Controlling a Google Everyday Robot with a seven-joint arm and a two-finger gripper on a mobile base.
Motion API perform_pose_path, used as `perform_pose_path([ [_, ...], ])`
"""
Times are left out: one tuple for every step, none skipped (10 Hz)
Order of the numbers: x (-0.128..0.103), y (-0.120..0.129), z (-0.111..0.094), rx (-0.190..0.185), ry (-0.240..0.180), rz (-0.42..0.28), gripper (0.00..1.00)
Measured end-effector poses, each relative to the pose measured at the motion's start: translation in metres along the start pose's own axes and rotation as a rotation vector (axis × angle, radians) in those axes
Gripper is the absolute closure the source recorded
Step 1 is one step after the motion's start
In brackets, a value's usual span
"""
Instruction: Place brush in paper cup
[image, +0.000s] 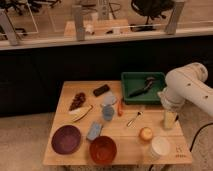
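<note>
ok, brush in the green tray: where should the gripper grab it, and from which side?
Probably the slim handle, mid-length, from straight above. The brush lies flat and diagonal in the green tray, head toward the far right, so jaws should close across the handle. The gripper hangs by the table's right edge, just in front of the tray.

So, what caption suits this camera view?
Robot hand hangs over the table at right, brush lying in the green tray, paper cup at the front edge.

Wooden table (131, 148), speckled floor (22, 145), dark wall (60, 62), office chairs (150, 7) beyond.
</note>
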Motion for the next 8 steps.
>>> perform_pose_path([
  [0.0, 0.0, 0.0, 0.0, 0.0, 0.0, 0.2],
  [0.0, 0.0, 0.0, 0.0, 0.0, 0.0, 0.2],
  [0.0, 0.0, 0.0, 0.0, 0.0, 0.0, 0.2],
  [0.0, 0.0, 0.0, 0.0, 0.0, 0.0, 0.2],
  [0.0, 0.0, 0.0, 0.0, 0.0, 0.0, 0.2],
  [0.0, 0.0, 0.0, 0.0, 0.0, 0.0, 0.2],
  [0.0, 0.0, 0.0, 0.0, 0.0, 0.0, 0.2],
  [0.0, 0.0, 0.0, 0.0, 0.0, 0.0, 0.2],
])
